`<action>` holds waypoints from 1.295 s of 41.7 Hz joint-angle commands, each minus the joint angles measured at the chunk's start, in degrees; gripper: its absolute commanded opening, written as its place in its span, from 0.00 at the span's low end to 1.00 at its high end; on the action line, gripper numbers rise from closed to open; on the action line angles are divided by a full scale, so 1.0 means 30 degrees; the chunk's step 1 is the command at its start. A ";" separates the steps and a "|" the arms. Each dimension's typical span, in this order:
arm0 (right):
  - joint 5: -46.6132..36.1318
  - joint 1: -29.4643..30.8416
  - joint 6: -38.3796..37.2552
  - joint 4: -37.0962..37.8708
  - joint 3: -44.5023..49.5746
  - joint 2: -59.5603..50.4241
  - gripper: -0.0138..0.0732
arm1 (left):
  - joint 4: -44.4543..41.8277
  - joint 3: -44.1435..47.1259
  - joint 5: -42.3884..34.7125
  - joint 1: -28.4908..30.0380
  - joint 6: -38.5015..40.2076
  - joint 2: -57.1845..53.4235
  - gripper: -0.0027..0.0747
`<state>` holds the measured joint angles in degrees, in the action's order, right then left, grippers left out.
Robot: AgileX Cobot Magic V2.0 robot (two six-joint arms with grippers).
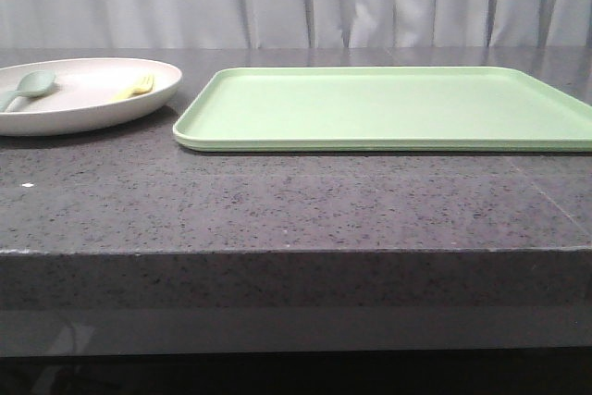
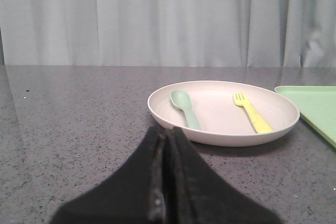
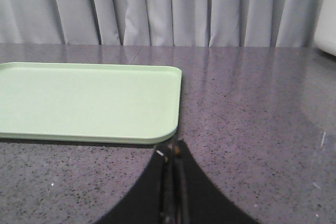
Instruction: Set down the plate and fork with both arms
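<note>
The off-white plate (image 1: 88,104) sits at the far left of the stone table; it also shows in the left wrist view (image 2: 220,129). On it lie the yellow fork (image 1: 135,87), also seen in the left wrist view (image 2: 252,112), and a pale grey-green spoon (image 2: 185,108). My left gripper (image 2: 166,132) is shut and empty, just short of the plate's near rim. My right gripper (image 3: 173,148) is shut and empty, near the corner of the light-green tray (image 3: 84,100). Neither gripper shows in the front view.
The flat light-green tray (image 1: 388,108) lies to the right of the plate, almost touching it. The table's front edge (image 1: 296,252) runs across the front view. Grey curtains hang behind. A white object (image 3: 326,19) stands at the far right edge of the right wrist view.
</note>
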<state>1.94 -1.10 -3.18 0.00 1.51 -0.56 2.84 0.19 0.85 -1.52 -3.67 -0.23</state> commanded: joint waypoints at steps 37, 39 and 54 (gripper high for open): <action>-0.2441 0.0119 0.0038 0.0000 -0.0092 -0.0349 0.02 | 0.0047 0.0143 -0.2773 0.0034 0.0175 -0.0447 0.01; -0.2877 0.0119 0.0038 0.0000 -0.0092 -0.0349 0.02 | 0.0047 0.0055 -0.3406 0.0034 0.0175 -0.0447 0.01; 0.0771 0.0101 0.0038 0.0000 -0.4514 -0.0305 0.02 | 0.0193 -0.6368 0.0861 0.0034 0.0175 0.0470 0.01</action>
<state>4.36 -1.10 -3.18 0.00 -5.71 -0.56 2.96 -12.36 3.12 -1.52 -3.67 -0.23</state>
